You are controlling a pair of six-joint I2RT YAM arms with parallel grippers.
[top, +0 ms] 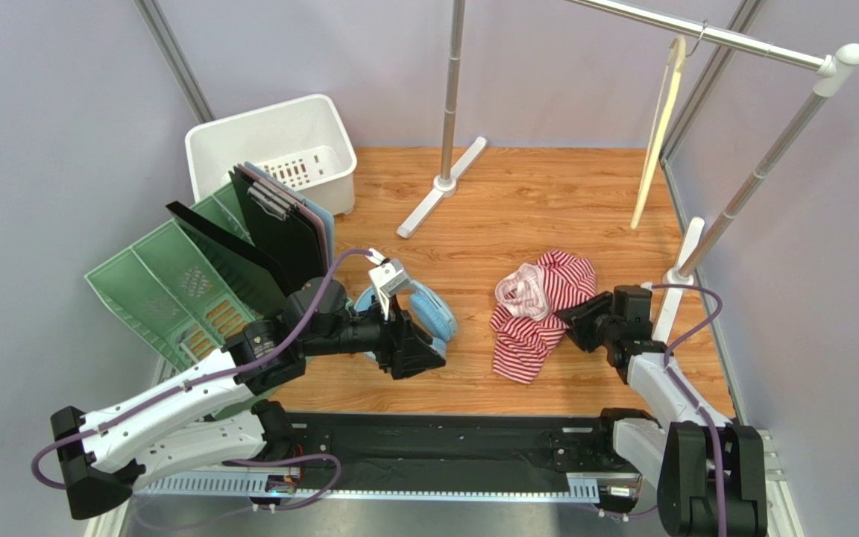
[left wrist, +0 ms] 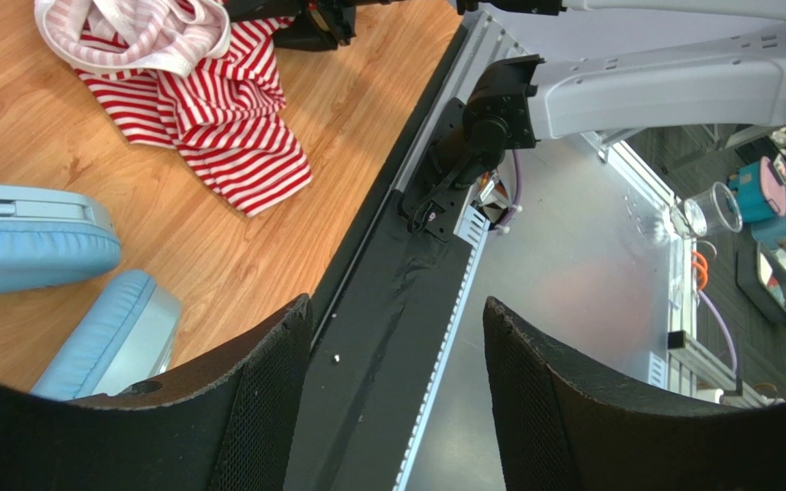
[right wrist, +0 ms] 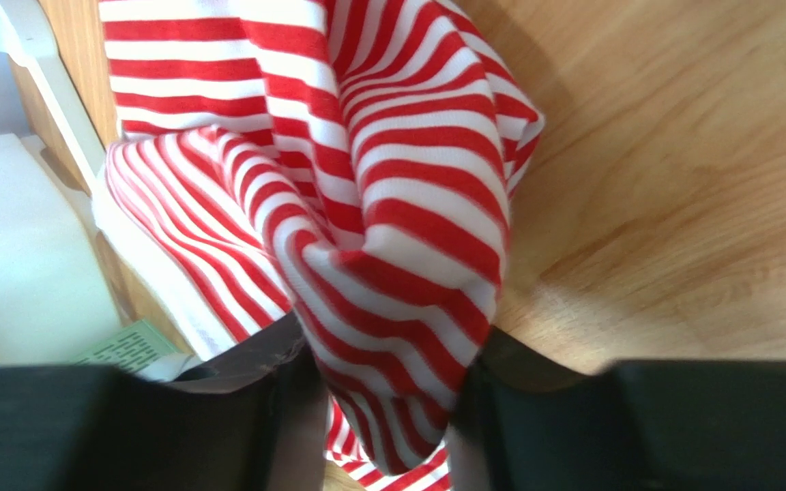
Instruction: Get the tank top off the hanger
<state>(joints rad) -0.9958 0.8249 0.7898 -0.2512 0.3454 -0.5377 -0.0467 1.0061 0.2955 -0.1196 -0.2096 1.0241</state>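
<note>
The red-and-white striped tank top [top: 540, 308] lies crumpled on the wooden table, off the hanger. The cream hanger [top: 658, 129] hangs bare from the silver rail at the back right. My right gripper [top: 580, 319] is at the tank top's right edge. In the right wrist view a fold of the cloth [right wrist: 407, 205] is pinched between its jaws [right wrist: 387, 409]. My left gripper [top: 417, 352] is open and empty, left of the garment. In the left wrist view its jaws [left wrist: 397, 338] stand apart over the black front strip, with the tank top [left wrist: 213, 113] at the upper left.
A blue padded object [top: 423, 308] lies beside my left gripper. Green file racks [top: 165, 285] and a white basket [top: 277, 151] stand at the left. The clothes rack's rail [top: 714, 34], upright pole [top: 451, 90] and foot [top: 440, 190] are at the back, with a slanted pole [top: 759, 168] at the right.
</note>
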